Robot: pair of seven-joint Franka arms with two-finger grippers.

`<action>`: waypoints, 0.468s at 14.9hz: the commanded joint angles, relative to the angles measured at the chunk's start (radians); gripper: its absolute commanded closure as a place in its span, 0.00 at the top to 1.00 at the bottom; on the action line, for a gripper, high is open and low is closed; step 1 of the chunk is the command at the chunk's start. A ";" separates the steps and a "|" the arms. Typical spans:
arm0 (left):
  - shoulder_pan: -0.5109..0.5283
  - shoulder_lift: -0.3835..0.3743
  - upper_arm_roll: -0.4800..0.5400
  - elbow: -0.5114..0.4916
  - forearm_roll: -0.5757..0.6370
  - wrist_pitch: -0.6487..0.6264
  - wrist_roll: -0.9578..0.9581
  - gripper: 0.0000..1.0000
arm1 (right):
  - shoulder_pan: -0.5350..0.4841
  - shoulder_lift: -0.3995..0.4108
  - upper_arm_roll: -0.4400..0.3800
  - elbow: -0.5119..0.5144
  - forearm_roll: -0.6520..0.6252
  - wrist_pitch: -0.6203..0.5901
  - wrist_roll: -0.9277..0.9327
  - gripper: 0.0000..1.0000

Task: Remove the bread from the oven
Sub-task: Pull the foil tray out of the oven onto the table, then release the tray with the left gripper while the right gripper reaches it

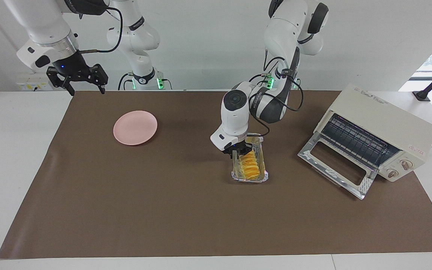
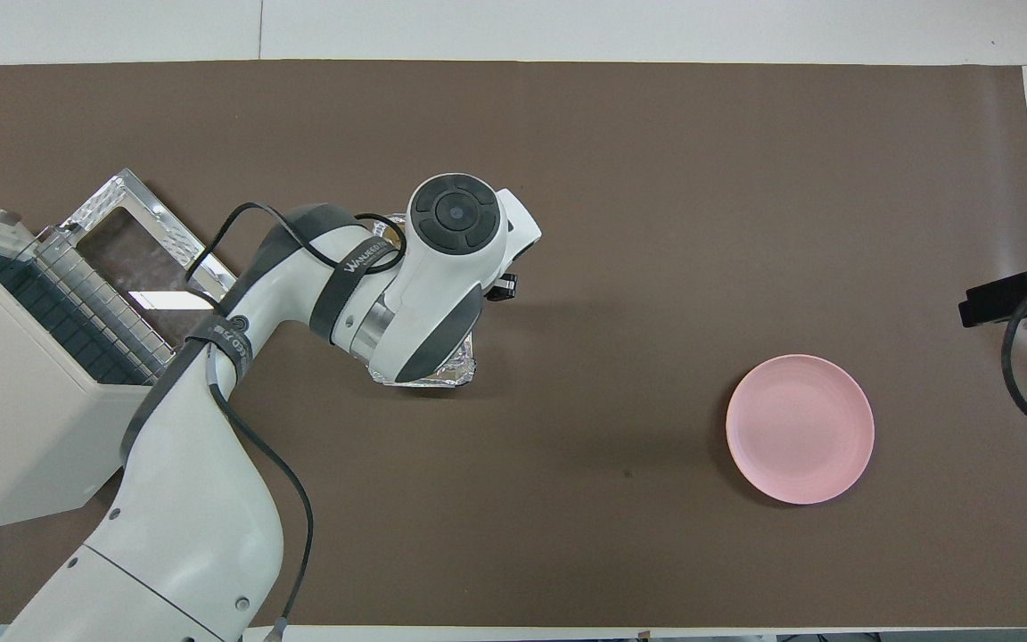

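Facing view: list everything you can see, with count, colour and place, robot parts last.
bread: one, golden-yellow, in the foil tray.
foil tray: one, silver, on the mat mid-table.
oven: one, cream-white, door down, at the left arm's end.
plate: one, pink, toward the right arm's end.
mat: one, brown, covering the table.
left gripper: one, black, low at the tray's long side facing the plate.
right gripper: one, black, jaws open, waiting above the mat's edge.

Two white arms with glossy rounded shells and dark grey joint bands, each ending in a black two-finger gripper: left gripper (image 1: 239,150), right gripper (image 1: 77,78). Just above the left gripper, a round black cap, thin black cables looped alongside. Small green lights at both bases.
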 commanded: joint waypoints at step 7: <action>0.355 -0.348 0.013 -0.015 -0.068 -0.297 0.190 1.00 | 0.124 -0.005 0.031 -0.069 0.014 0.116 0.189 1.00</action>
